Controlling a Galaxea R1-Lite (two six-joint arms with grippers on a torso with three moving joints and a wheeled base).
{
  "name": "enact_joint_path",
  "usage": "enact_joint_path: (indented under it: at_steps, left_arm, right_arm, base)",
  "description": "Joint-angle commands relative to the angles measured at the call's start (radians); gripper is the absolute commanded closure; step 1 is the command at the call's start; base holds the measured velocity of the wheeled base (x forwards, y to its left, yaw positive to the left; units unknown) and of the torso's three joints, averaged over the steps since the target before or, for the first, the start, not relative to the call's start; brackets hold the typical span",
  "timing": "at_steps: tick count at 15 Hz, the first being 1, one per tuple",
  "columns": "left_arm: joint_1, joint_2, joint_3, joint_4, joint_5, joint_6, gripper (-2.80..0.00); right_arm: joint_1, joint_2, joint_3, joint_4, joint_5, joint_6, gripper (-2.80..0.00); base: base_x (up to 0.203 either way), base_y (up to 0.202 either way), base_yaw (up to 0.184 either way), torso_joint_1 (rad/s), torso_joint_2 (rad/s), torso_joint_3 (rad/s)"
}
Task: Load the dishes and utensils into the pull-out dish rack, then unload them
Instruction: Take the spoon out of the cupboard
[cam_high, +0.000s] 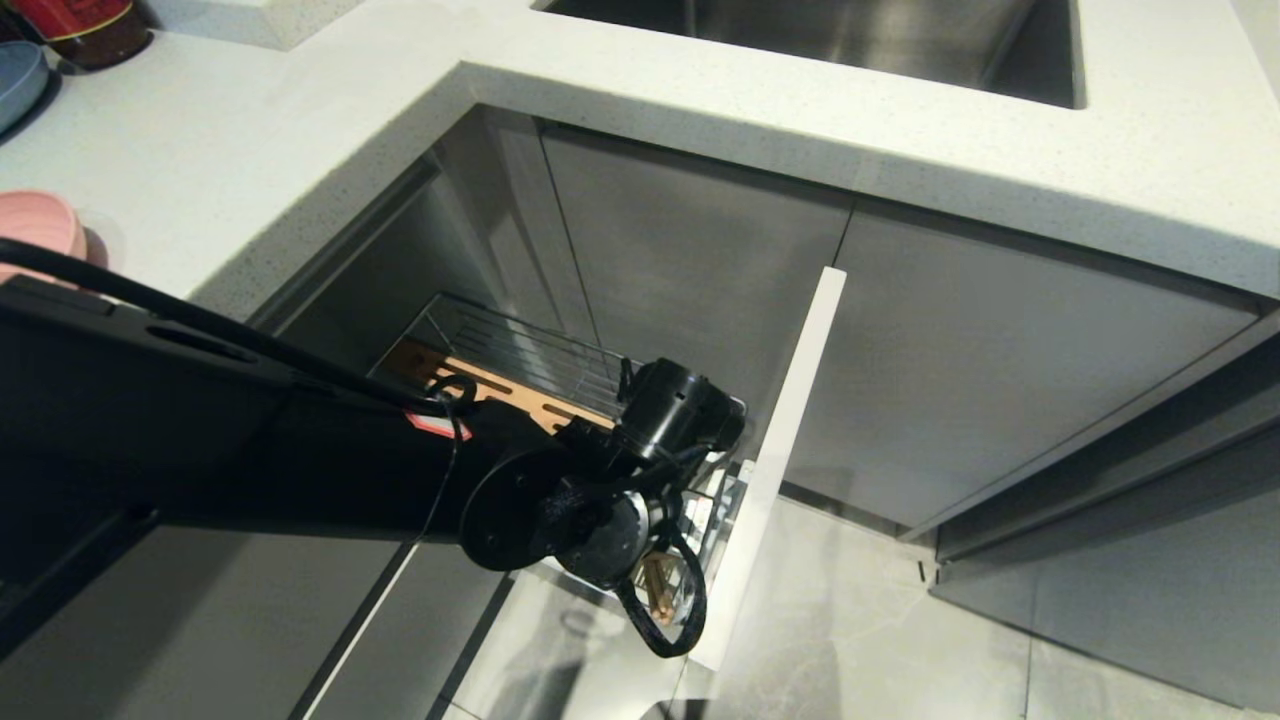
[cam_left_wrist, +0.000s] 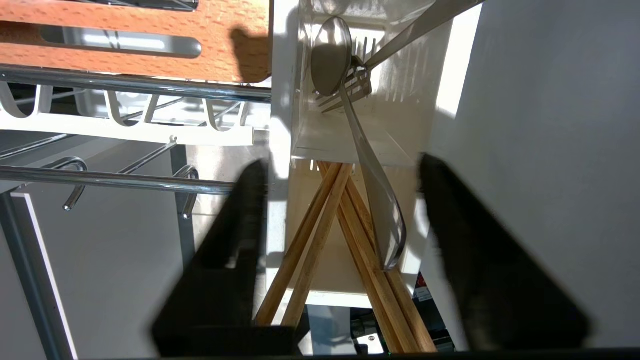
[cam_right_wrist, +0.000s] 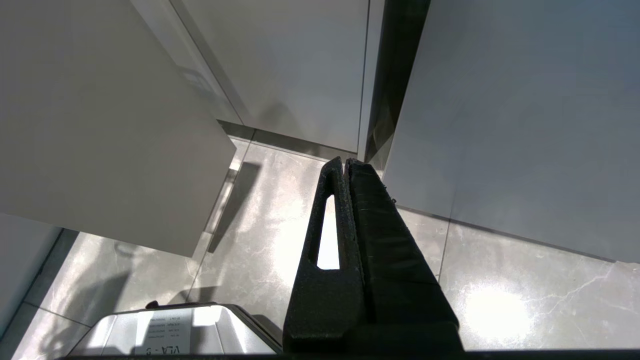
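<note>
The pull-out dish rack (cam_high: 530, 345) stands drawn out of the cabinet, with its pale front panel (cam_high: 790, 420) at the end. My left arm (cam_high: 600, 500) reaches down into it. The left gripper (cam_left_wrist: 341, 162) is open over the white cutlery box (cam_left_wrist: 400, 120). Its blurred dark fingers (cam_left_wrist: 235, 225) stand on either side of the wooden chopsticks (cam_left_wrist: 305, 240) and the grey spoon (cam_left_wrist: 372, 190), touching neither. The chopsticks cross inside the box, and the spoon leans there handle up. The dishes are on the counter. My right gripper (cam_right_wrist: 346, 162) hangs shut over the floor.
A fork (cam_left_wrist: 360, 85) lies in the cutlery box, and a wooden board (cam_high: 500, 385) stands in the rack. On the counter (cam_high: 300, 130) at the left are a pink bowl (cam_high: 40, 225) and a blue-grey plate (cam_high: 15, 80). The sink (cam_high: 800, 30) lies behind.
</note>
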Motion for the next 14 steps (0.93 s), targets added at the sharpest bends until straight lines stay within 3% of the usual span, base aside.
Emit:
enact_joint_path:
  at_steps: [1, 10, 14]
  left_arm:
    - [0.000, -0.001, -0.001, 0.002, 0.003, -0.001, 0.00]
    - [-0.004, -0.004, -0.001, 0.002, 0.003, -0.002, 0.00]
    - [-0.006, -0.088, -0.008, 0.022, 0.006, -0.002, 0.00]
  right_arm:
    - [0.000, -0.004, 0.000, 0.000, 0.000, 0.001, 0.00]
    - [0.000, -0.004, 0.000, 0.000, 0.000, 0.001, 0.00]
    - [0.000, -0.004, 0.000, 0.000, 0.000, 0.001, 0.00]
  base:
    - [0.000, 0.000, 0.000, 0.000, 0.00, 0.000]
    - [0.000, 0.000, 0.000, 0.000, 0.00, 0.000]
    - [0.000, 0.000, 0.000, 0.000, 0.00, 0.000]
